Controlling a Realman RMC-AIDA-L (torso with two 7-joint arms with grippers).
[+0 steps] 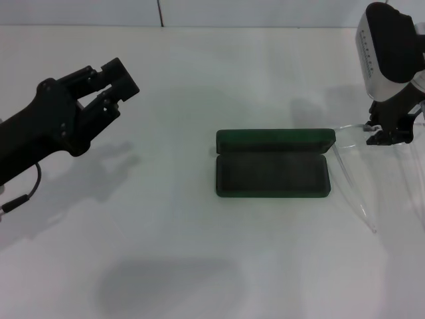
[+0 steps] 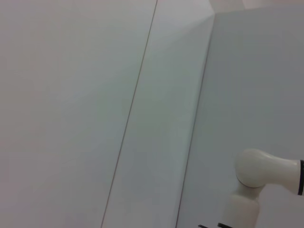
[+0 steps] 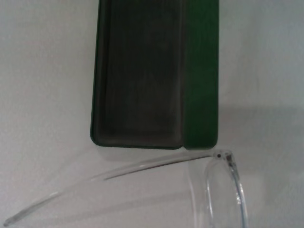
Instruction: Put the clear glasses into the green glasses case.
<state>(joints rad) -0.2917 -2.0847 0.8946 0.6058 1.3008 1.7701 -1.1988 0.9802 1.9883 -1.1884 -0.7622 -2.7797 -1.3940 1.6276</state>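
Case [image 1: 272, 174] one, open, glasses [image 1: 355, 176] one

- White tabletop [image 1: 199, 80]: carried the items.
- Green glasses case [image 1: 272, 174]: lay open, right of centre, lid toward the far edge.
- Clear glasses [image 1: 352, 179]: just beside the case, toward the right edge, temple tips resting on the tabletop.

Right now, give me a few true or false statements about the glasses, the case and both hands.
1. The green glasses case lies open. True.
2. The clear glasses are inside the case. False: they are beside its end, outside it.
3. The right hand is at the glasses. True.
4. The left hand touches the case. False: it is well clear of it on the left side.
5. The case holds a cloth. False: it is empty.
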